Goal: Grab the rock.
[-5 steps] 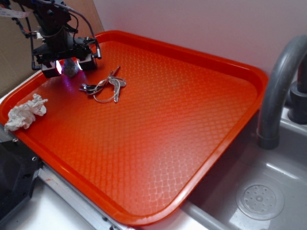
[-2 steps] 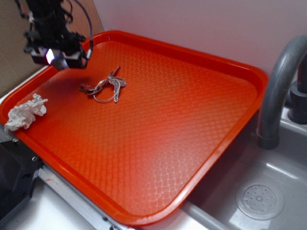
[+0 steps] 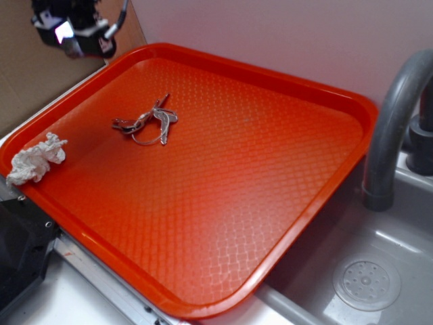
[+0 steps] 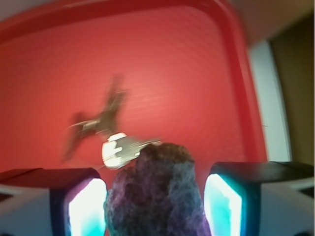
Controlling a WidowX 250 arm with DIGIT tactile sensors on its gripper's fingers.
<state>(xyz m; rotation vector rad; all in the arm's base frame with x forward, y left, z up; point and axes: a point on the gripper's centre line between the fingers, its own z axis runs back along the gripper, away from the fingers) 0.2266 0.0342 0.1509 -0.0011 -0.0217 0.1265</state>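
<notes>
Wrist view shows the rock (image 4: 156,196) clamped between the pads (image 4: 87,209) of the gripper (image 4: 155,206), lifted well above the tray (image 4: 206,73) and keys (image 4: 106,130), so I judge the squeeze should stay firm and the lift steady.

You see a red tray (image 3: 284,223) holding keys (image 3: 145,123) near its far left and a white paper wad (image 3: 35,159) at its left rim; a grey faucet (image 3: 392,115) arches over the sink (image 3: 365,281).
</notes>
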